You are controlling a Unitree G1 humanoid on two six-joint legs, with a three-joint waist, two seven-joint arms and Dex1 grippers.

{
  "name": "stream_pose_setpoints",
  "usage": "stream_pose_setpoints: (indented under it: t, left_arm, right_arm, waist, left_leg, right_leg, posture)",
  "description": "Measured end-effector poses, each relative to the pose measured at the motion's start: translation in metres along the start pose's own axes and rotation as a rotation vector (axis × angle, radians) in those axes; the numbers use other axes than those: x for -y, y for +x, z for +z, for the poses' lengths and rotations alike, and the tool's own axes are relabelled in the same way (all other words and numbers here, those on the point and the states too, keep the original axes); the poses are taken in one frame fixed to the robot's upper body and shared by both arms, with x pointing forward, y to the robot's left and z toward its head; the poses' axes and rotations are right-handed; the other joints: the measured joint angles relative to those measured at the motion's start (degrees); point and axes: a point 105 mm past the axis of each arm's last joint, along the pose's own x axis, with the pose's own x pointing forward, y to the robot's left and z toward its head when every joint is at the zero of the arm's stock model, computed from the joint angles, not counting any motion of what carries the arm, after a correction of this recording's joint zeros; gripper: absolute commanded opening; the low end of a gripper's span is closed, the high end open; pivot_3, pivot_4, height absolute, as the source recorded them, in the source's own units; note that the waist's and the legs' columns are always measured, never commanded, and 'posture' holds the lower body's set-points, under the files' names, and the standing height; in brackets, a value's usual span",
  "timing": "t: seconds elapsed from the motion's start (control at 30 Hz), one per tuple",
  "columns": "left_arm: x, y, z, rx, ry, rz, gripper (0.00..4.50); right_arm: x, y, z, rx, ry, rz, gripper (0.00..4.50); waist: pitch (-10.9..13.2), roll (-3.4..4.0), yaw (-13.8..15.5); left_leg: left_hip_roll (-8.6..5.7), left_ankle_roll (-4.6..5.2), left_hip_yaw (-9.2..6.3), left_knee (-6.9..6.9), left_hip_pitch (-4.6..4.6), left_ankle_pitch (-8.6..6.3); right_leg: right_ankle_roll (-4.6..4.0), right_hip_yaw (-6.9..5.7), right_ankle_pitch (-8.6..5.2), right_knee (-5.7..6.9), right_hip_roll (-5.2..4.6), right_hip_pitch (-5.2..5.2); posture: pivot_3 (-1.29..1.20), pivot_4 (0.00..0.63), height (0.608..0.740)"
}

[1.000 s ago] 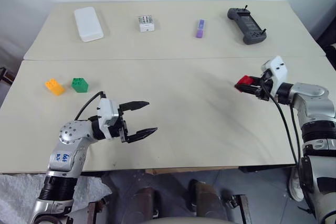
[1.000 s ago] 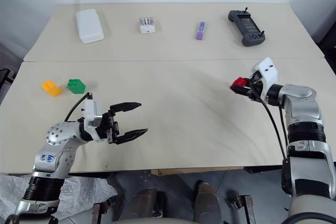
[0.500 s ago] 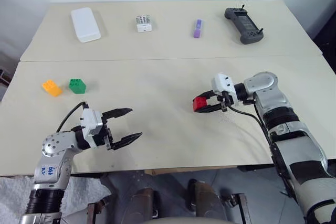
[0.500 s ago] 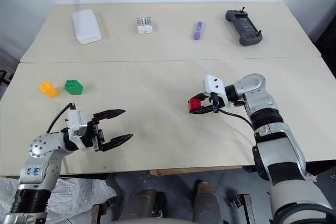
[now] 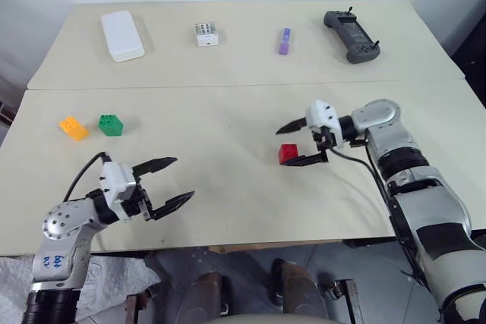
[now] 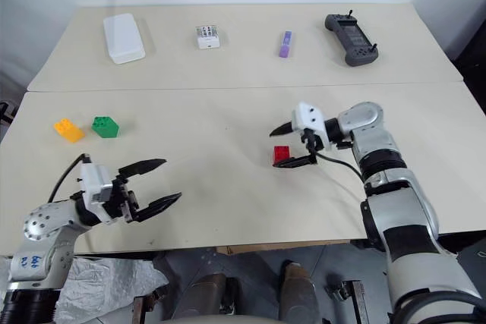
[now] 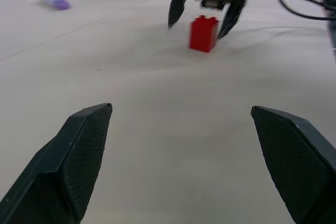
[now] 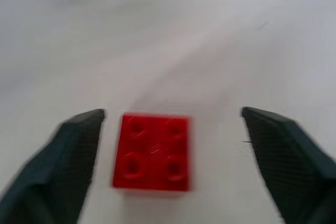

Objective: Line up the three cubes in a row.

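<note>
Red cube (image 5: pixel 288 154) sat on table (image 5: pixel 228 180) between wide jaws of right gripper (image 5: pixel 298 144), well right of green cube (image 5: pixel 111 124) and orange-yellow cube (image 5: pixel 74 127). Left gripper (image 5: pixel 170 182) hovered, jaws wide, holding nothing.

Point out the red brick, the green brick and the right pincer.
red brick (image 5: pixel 287 154), left eye view, its front face.
green brick (image 5: pixel 111 124), left eye view, its top.
right pincer (image 5: pixel 292 143), left eye view, midway between its fingertips.

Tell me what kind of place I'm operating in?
Probably a robot test bench: two plain tables pushed together, toy bricks, a handheld controller and a white dotted cube laid out as props.
</note>
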Motion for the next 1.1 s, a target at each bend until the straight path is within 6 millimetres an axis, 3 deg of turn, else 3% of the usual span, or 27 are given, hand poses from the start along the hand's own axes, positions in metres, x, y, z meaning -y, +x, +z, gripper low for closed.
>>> stream_pose_setpoints:
  t: [0.13,0.23,0.37,0.5,0.6,0.7,0.8,0.93,1.03,1.1]
  left_arm:
    - [-0.016,-0.034,-0.007,0.007,-0.013,0.257,4.5]
    - [-0.027,-0.065,-0.01,0.02,-0.009,0.485,4.5]
    - [-0.033,-0.125,-0.025,-0.002,-0.039,0.837,4.5]
    - [-0.026,-0.145,-0.033,-0.019,-0.067,0.957,4.5]
    - [-0.025,-0.152,-0.034,-0.004,-0.088,1.016,4.5]
    - [-0.028,-0.143,-0.033,0.041,-0.123,1.042,4.5]
    - [-0.041,-0.119,-0.027,0.106,-0.193,1.033,4.5]
    - [-0.082,-0.065,-0.01,0.112,-0.206,1.007,4.5]
    - [-0.104,-0.044,0.005,0.118,-0.154,1.038,4.5]
    - [-0.11,-0.028,0.0,0.101,-0.157,1.023,4.5]
  right_arm:
    - [-0.001,-0.03,0.021,0.16,-0.052,-0.115,4.43]
    - [-0.028,-0.037,0.013,0.256,0.002,-0.137,4.43]
    - [-0.068,-0.044,-0.003,0.359,0.17,-0.197,4.43]
    - [-0.078,-0.063,-0.008,0.367,0.215,-0.325,4.43]
    - [-0.088,-0.065,-0.01,0.359,0.223,-0.37,4.43]
    - [-0.088,-0.062,-0.009,0.37,0.235,-0.4,4.43]
    - [-0.085,-0.062,-0.002,0.38,0.218,-0.409,4.43]
    - [-0.082,-0.062,0.002,0.388,0.212,-0.408,4.43]
    - [-0.082,-0.06,0.004,0.388,0.21,-0.399,4.43]
    - [-0.083,-0.06,0.004,0.386,0.221,-0.403,4.43]
  waist:
    - [0.0,-0.02,0.3]
    - [0.0,-0.04,0.6]
    - [0.0,-0.03,1.3]
    - [0.0,-0.16,1.9]
    - [0.0,-0.21,2.2]
    - [0.0,-0.21,2.0]
    - [0.0,-0.21,2.2]
    - [0.0,-0.24,3.3]
    - [-0.1,-0.24,3.0]
    - [-0.1,-0.25,2.8]
  left_leg:
    - [0.02,-0.08,-0.21,-0.02,0.0,-0.07]
    - [0.02,-0.09,-0.25,-0.02,-0.01,-0.09]
    - [0.02,-0.05,-0.04,-0.03,-0.01,-0.15]
    - [0.03,-0.26,0.09,0.01,0.07,-0.28]
    - [0.13,-0.44,0.11,0.01,0.14,-0.39]
    - [0.15,-0.45,0.16,0.01,0.14,-0.4]
    - [0.15,-0.42,0.13,0.01,0.14,-0.38]
    - [0.08,-0.08,0.12,0.09,0.14,-0.16]
    - [0.0,-0.04,0.19,0.04,0.18,-0.18]
    - [-0.01,-0.01,0.28,-0.03,0.18,-0.19]
  right_leg:
    - [-0.03,-0.21,-0.02,0.0,0.0,0.08]
    - [-0.05,-0.28,-0.03,-0.05,-0.01,0.13]
    - [-0.04,-0.26,-0.02,-0.18,-0.05,0.13]
    - [0.03,-0.17,0.02,-0.23,-0.12,0.17]
    - [0.03,-0.09,0.02,-0.25,-0.13,0.19]
    - [0.02,-0.05,0.02,-0.23,-0.12,0.16]
    - [0.01,-0.06,0.02,-0.17,-0.07,0.16]
    - [0.01,-0.09,0.02,0.0,0.0,0.16]
    - [0.01,-0.02,0.02,0.01,-0.01,0.13]
    - [0.01,-0.08,0.02,0.0,0.02,0.07]
  posture:
    - [0.0,0.15,0.74]
    - [0.0,0.15,0.74]
    - [0.0,0.15,0.74]
    - [0.0,0.15,0.74]
    - [0.0,0.15,0.74]
    - [0.0,0.15,0.74]
    - [0.0,0.15,0.74]
    - [0.0,0.15,0.74]
    - [0.0,0.15,0.74]
    - [0.0,0.15,0.74]
